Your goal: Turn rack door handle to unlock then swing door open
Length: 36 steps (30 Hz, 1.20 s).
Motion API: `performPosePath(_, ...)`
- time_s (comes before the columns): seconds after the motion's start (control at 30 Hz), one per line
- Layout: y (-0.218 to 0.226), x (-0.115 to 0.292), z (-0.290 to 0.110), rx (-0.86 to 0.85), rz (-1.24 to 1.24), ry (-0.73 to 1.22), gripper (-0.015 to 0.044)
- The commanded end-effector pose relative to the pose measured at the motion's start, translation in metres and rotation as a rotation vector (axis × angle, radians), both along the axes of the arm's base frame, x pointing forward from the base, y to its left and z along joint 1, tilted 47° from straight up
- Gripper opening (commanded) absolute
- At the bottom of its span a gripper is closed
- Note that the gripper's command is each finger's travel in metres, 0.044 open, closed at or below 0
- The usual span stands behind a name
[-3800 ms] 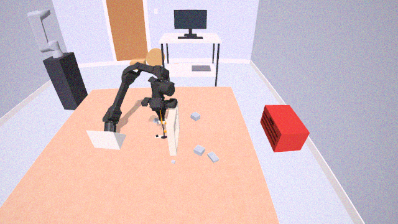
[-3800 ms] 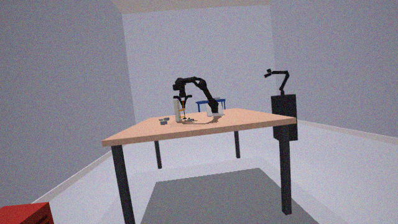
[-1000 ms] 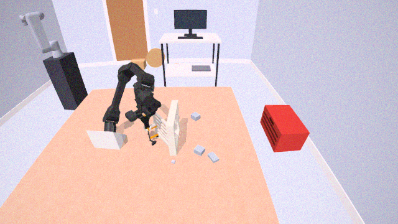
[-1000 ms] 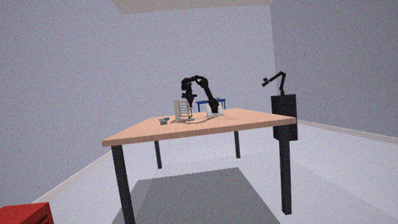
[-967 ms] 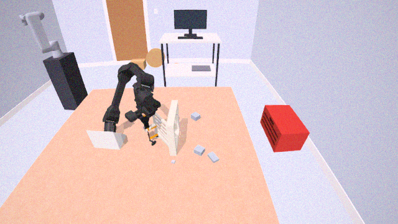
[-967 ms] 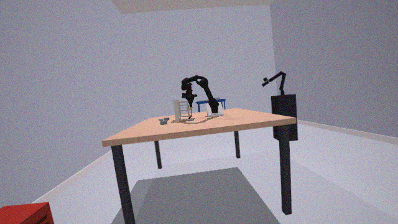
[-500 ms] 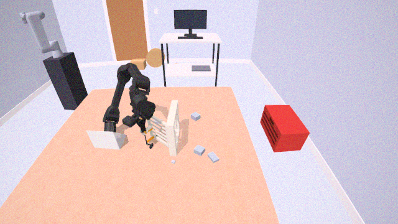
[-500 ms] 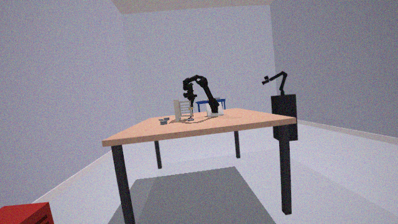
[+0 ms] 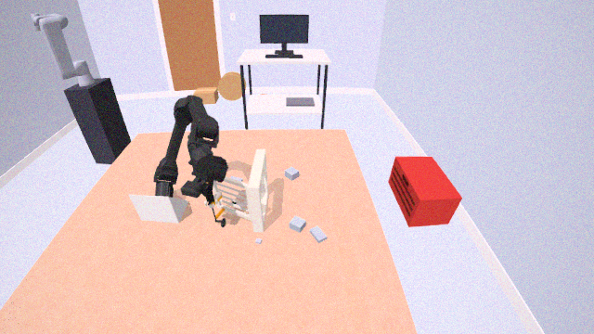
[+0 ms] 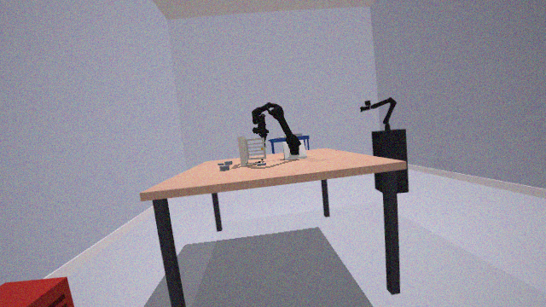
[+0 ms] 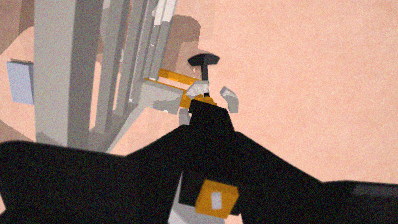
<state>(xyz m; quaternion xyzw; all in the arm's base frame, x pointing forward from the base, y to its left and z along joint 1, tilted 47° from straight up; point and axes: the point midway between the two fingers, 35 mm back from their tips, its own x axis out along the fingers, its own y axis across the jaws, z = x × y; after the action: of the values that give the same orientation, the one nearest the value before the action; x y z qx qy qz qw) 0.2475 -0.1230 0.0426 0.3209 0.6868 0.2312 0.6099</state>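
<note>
Swinging out from the white frame [image 9: 255, 204] [image 10: 243, 153], the slatted rack door [image 9: 230, 183] [image 10: 256, 149] [image 11: 85, 75] stands open at a wide angle, its free edge on the side of the arm's white base plate [image 9: 158, 210] [image 10: 301, 149]. The upright handle [image 9: 215, 218] [image 11: 204, 75], a dark rod with a flared end, is at that free edge, pinched in the jaws [image 9: 212, 202] [image 10: 264, 138] of 1 black arm [image 9: 204, 130] [image 10: 279, 117], which reaches down from above. Whether the door has passed 80 degrees cannot be told exactly; it looks close.

To finish the swing well, the jaws should follow the hinge's arc rather than pull straight, turning with the door so the handle keeps its quarter turn, and go a little beyond the mark before letting go. The release calls for spreading wide and lifting straight up, clear of the slats.

Beyond the frame, toward the worktop's [image 9: 186, 278] [image 10: 273, 176] right edge in the top view, lie 3 pale blocks [image 9: 291, 173] [image 9: 297, 224] [image 9: 318, 234], well apart from the arm. A red cabinet [image 9: 429, 190] [image 10: 36, 292] stands off that edge.
</note>
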Motion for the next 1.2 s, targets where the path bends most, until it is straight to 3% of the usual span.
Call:
performPosePath(0.0,-0.006,0.001,-0.006,0.003,0.056,-0.056,0.0014)
performPosePath(0.63,-0.036,0.014,-0.039,0.017,0.284,-0.295,0.0014)
performPosePath(1.1,-0.037,0.014,-0.040,0.017,0.291,-0.303,0.0014)
performPosePath(1.17,-0.037,0.014,-0.040,0.017,0.291,-0.303,0.0067)
